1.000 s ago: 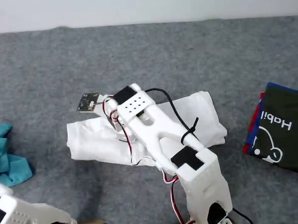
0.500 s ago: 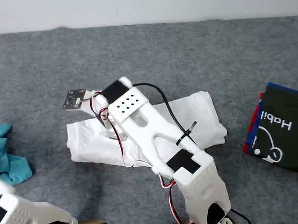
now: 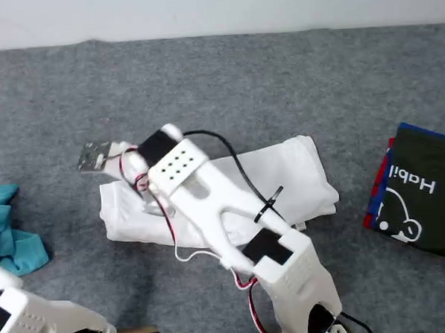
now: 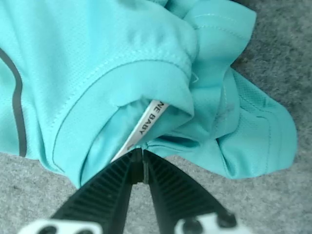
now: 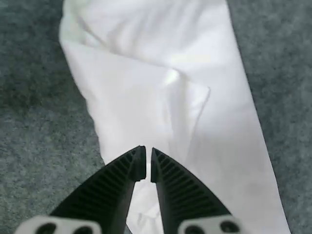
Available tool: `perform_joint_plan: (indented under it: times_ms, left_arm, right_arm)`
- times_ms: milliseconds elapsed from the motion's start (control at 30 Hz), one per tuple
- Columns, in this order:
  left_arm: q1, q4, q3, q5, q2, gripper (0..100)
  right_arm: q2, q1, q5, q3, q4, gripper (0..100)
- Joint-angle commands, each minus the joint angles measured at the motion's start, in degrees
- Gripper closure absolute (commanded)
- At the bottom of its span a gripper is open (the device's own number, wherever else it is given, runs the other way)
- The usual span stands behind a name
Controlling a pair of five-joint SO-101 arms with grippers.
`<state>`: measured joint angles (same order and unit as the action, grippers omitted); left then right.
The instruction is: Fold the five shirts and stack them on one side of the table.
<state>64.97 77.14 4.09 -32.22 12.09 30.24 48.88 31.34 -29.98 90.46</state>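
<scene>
White shirt [image 3: 297,170] flat, teal shirt [image 3: 18,248] crumpled

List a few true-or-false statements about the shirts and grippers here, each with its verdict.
1. The right gripper is above the white shirt. True.
2. The right gripper's jaws gape wide. False: they are shut.
3. The teal shirt lies on the white shirt. False: it lies apart, at the high view's left edge.
4. A dark green shirt tops the folded pile. True.
5. The left gripper is shut at the teal shirt's edge. True.
</scene>
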Motion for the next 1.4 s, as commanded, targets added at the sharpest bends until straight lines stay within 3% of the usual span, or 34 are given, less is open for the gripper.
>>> perform_joint_plan:
  times_ms: [0, 133, 300, 633, 900, 1367]
  left_arm:
    - [-0.09, 0.44, -1.45, -0.62, -0.35, 99]
    - [-0.09, 0.44, -1.36, -0.62, -0.35, 99]
    - [-0.09, 0.44, -1.36, -0.62, -0.35, 99]
    - [-0.09, 0.44, -1.36, -0.62, -0.35, 99]
    - [-0.09, 0.35, -1.36, -0.62, -0.35, 99]
    - [-0.18, 0.26, -1.36, -0.62, -0.35, 99]
  right_arm:
    - [1.8, 0.4, -0.62, -4.13, -2.59, 98.0]
    - [7.08, -4.53, 3.87, -4.22, -9.01, 98.8]
    - [8.75, -7.34, 4.31, -4.31, -13.32, 98.8]
    - [3.56, -4.53, 3.96, -4.92, 2.95, 98.8]
    - [3.47, -11.3, 3.96, -4.84, 12.09, 98.8]
    - [1.98, -9.71, 3.96, 1.76, 10.68, 98.8]
